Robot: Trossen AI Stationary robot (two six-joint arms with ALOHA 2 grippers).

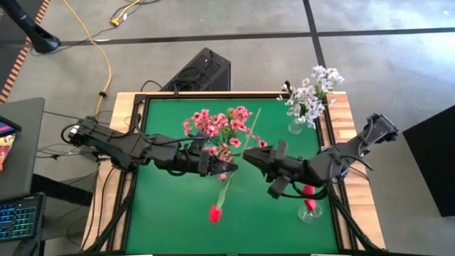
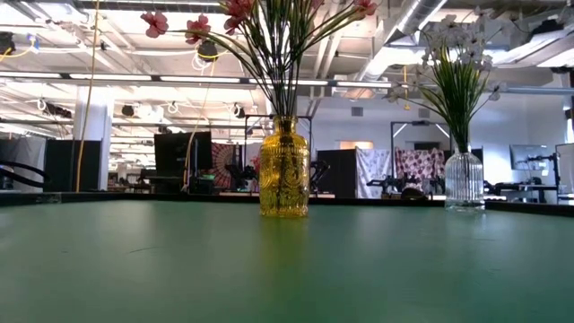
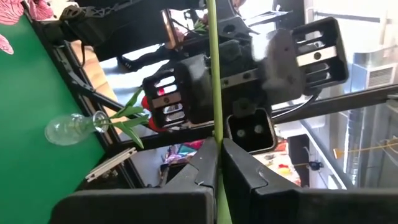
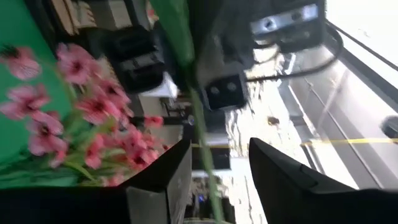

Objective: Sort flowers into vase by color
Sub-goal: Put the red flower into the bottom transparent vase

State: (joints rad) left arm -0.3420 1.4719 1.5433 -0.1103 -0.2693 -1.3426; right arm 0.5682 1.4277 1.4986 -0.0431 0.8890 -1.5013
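left gripper (image 3: 217, 163) pinches the red bud stem (image 3: 214, 74) mid-air, a handover; right gripper (image 4: 219, 163) jaws parted around it, closing to take it

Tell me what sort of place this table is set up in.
Probably a large open robotics lab or workshop. The low view shows an exposed industrial ceiling with strip lights, monitors and equipment at the back, and the high view shows a bare concrete floor with a yellow cable.
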